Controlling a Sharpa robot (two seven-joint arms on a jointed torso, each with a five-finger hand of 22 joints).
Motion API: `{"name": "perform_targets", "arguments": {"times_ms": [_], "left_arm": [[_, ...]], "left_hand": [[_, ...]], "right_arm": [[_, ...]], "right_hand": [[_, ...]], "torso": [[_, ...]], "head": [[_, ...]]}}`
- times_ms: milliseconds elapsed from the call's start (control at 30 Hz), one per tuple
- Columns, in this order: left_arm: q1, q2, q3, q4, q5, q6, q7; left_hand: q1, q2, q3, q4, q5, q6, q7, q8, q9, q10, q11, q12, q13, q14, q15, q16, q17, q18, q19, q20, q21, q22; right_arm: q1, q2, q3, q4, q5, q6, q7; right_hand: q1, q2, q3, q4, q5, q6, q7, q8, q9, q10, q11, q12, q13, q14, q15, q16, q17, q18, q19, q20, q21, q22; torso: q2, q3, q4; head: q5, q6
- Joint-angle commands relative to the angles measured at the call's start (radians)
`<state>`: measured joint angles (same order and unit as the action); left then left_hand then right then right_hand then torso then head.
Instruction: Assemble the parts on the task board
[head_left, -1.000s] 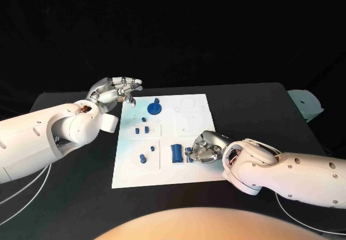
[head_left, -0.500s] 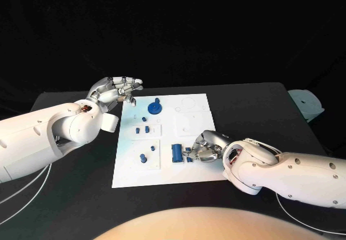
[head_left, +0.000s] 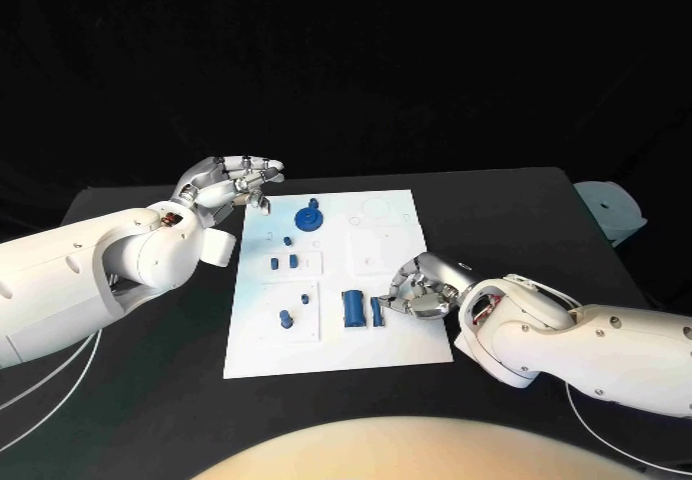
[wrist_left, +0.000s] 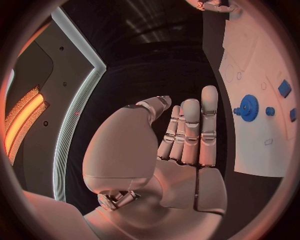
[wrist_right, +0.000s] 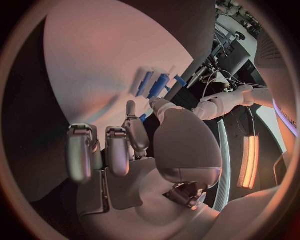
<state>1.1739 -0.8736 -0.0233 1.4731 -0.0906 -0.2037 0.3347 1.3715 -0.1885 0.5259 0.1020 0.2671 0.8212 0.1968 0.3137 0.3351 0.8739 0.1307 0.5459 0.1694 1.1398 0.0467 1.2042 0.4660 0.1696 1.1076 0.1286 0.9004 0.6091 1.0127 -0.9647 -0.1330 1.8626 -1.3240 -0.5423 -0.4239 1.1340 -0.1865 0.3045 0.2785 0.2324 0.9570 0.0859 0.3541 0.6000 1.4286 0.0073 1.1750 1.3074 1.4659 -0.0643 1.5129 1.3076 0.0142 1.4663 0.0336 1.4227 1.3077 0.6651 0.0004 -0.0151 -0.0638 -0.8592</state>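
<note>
The white task board (head_left: 387, 345) lies mid-table. At its far end stands a blue gear (head_left: 309, 215), which the left wrist view also catches as the gear (wrist_left: 249, 107). Small blue parts (head_left: 284, 261) sit in its left slots, and a blue cylinder (head_left: 353, 307) lies near its front. My right hand (head_left: 418, 292) hovers over the board just right of the cylinder, pinching a small blue part (wrist_right: 144, 118) between thumb and a fingertip. My left hand (head_left: 231, 181) hovers off the board's far left corner, fingers partly curled and together, holding nothing.
A pale green object (head_left: 611, 209) stands at the table's right edge. Bare black table (head_left: 505, 215) stretches right of the board and in front of it. My left forearm (head_left: 101, 270) lies along the board's left side.
My right hand and forearm have shifted slightly right, away from the blue cylinder, uncovering the small blue part beside it. The left hand has not moved.
</note>
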Motion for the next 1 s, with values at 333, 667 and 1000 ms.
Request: {"name": "perform_targets", "arguments": {"times_ms": [333,667,1000], "left_arm": [[-0.030,0.045,0.000,-0.089,0.035,-0.006,0.094],[-0.057,0.125,0.001,-0.232,0.105,-0.035,0.151],[-0.078,0.202,0.002,-0.346,0.152,-0.064,0.169]], "left_hand": [[-0.042,-0.010,-0.058,0.056,-0.004,-0.012,-0.013,0.039,0.011,0.015,-0.009,0.017,-0.009,-0.154,0.005,-0.177,-0.099,0.015,-0.103,0.014,-0.187,-0.109],[-0.013,-0.027,-0.050,0.100,-0.011,-0.041,-0.032,0.006,-0.013,0.100,0.038,-0.280,-0.106,-0.283,0.088,-0.717,-0.266,0.000,-0.236,0.114,-0.634,-0.404],[-0.004,-0.013,-0.105,0.104,-0.009,-0.069,-0.035,-0.046,-0.056,0.020,0.029,-0.441,-0.106,-0.392,0.145,-0.902,-0.327,-0.008,-0.310,0.163,-0.812,-0.525]], "right_arm": [[0.118,0.041,0.004,-0.261,0.711,-0.014,0.631],[0.152,0.182,0.016,-0.563,1.022,0.157,0.803],[0.145,0.299,0.025,-0.757,1.110,0.247,0.864]], "right_hand": [[0.203,0.022,0.021,-0.024,-0.057,-0.087,0.065,-0.083,-0.036,-0.391,0.065,-0.700,-0.407,-0.270,0.064,-0.584,-0.575,0.165,-0.300,0.065,-1.074,-0.184],[0.250,0.011,0.153,-0.035,-0.109,-0.080,0.094,-0.152,-0.108,-0.373,0.122,-1.042,-0.926,-0.452,0.153,-1.094,-0.863,0.169,-0.456,0.162,-1.365,-0.638],[0.202,0.037,0.144,-0.082,-0.117,-0.074,0.101,-0.208,-0.174,-0.364,0.147,-1.112,-1.159,-0.443,0.183,-1.280,-1.000,0.170,-0.491,0.198,-1.360,-0.921]], "torso": [[-0.057,-0.0267,-0.0015],[-0.101,-0.0342,0.0028],[-0.121,-0.0267,0.0107]], "head": [[-0.004,0.056],[0.019,0.137],[0.040,0.174]]}}
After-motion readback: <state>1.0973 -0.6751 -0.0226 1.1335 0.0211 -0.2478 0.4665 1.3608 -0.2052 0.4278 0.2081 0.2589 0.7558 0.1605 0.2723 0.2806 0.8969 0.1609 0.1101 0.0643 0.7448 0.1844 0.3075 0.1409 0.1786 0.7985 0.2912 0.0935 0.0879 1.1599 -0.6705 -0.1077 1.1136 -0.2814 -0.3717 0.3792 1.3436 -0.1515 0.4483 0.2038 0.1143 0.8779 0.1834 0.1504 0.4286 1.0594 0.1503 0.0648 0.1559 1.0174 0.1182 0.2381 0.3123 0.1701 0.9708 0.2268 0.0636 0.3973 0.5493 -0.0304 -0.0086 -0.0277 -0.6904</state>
